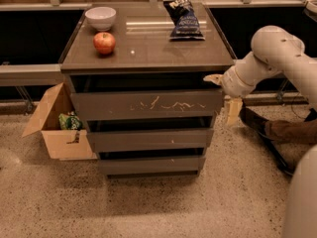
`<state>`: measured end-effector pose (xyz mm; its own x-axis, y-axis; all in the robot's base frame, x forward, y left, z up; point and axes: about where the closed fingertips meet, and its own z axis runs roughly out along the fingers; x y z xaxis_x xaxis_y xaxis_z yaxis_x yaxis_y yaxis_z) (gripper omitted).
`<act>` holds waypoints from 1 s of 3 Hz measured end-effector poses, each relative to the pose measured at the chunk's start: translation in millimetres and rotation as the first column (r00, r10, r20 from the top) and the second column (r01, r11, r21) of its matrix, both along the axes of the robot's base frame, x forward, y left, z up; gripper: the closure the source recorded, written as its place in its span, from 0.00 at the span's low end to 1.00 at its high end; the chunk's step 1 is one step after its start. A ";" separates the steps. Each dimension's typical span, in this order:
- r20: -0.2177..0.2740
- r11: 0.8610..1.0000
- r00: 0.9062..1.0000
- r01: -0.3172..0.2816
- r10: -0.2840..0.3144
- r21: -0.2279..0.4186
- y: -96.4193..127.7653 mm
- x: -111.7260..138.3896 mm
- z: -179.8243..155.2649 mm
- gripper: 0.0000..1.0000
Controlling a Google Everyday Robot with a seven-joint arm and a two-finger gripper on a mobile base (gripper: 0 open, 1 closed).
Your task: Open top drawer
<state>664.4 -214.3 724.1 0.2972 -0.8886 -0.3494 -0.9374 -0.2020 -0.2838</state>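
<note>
- Progress, as I judge it, is barely begun: the top drawer (148, 104) sits directly under the cabinet top (148, 58), and none of its inside shows.
- A dark gap runs above the drawer's scratched front, which looks level with the cabinet or only just proud of it.
- My gripper (220, 99) is at the drawer's right end. Its jaws are apart: one finger reaches in at the upper right corner and the other hangs down just beside the right edge.
- I can't tell whether either finger touches the front.
- Still to do: get a hold at that corner or top edge, then pull the whole way out.
- Below the drawer, two lower drawers (151, 139) look shut.
- Above it are an apple (104, 42), a bowl (100, 18) and a chip bag (183, 18); a pull should not disturb them.
- Left of it and lower, a box (59, 133) stands on the floor.
</note>
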 end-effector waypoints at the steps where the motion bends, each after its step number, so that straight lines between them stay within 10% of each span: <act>1: 0.001 1.000 1.000 -0.006 0.006 -0.015 2.9 25.0 -15.6 0.00; 3: -0.039 0.997 0.998 0.047 -0.050 -0.067 15.7 47.4 -51.3 0.00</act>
